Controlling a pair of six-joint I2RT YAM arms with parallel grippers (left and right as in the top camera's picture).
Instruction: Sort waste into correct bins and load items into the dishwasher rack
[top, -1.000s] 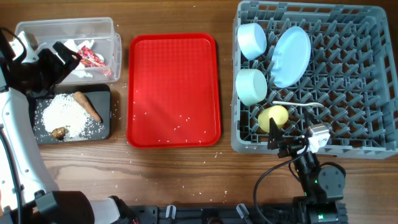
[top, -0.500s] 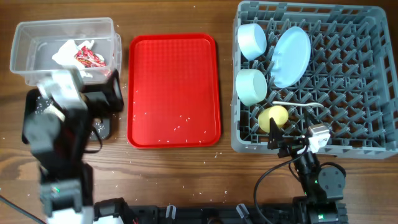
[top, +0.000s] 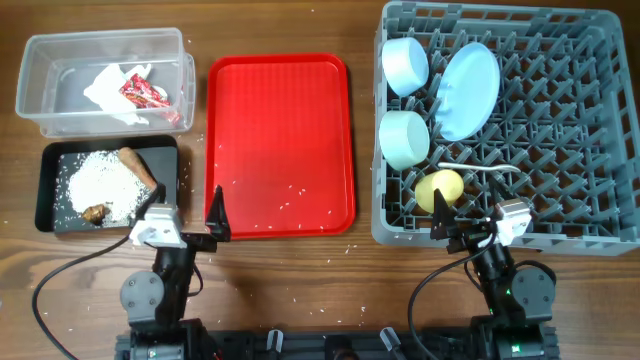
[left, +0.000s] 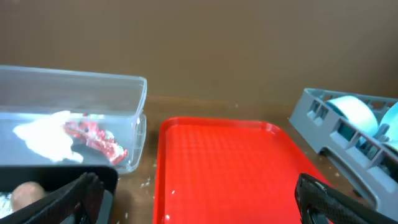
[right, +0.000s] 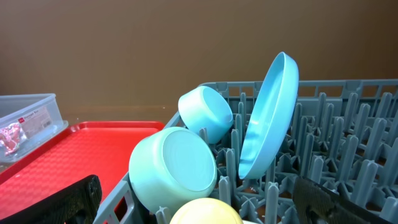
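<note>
The clear tub (top: 45, 110) at the far left holds the white napkin (top: 108, 85) and red wrapper (top: 145, 94). The black tray (top: 46, 200) holds rice (top: 95, 185), the carrot-like stick (top: 142, 168) and brown lump (top: 96, 212). The grey rack (top: 560, 150) holds the blue plate (top: 468, 90), blue bowl (top: 404, 63), green bowl (top: 404, 138), yellow cup (top: 439, 188) and white spoon (top: 478, 168). My left gripper (top: 185, 225) is open and empty at the red tray's near left corner. My right gripper (top: 475, 232) is open and empty at the rack's near edge.
The flat red serving tray (top: 280, 140) lies in the middle with a few rice grains on it. Loose grains are scattered on the wooden table around it. In the left wrist view the tub (left: 124, 112) and red tray (left: 230, 168) lie ahead.
My left arm has pulled back from over the tub and black tray to the table's near edge, uncovering the black tray. The right arm has not moved.
</note>
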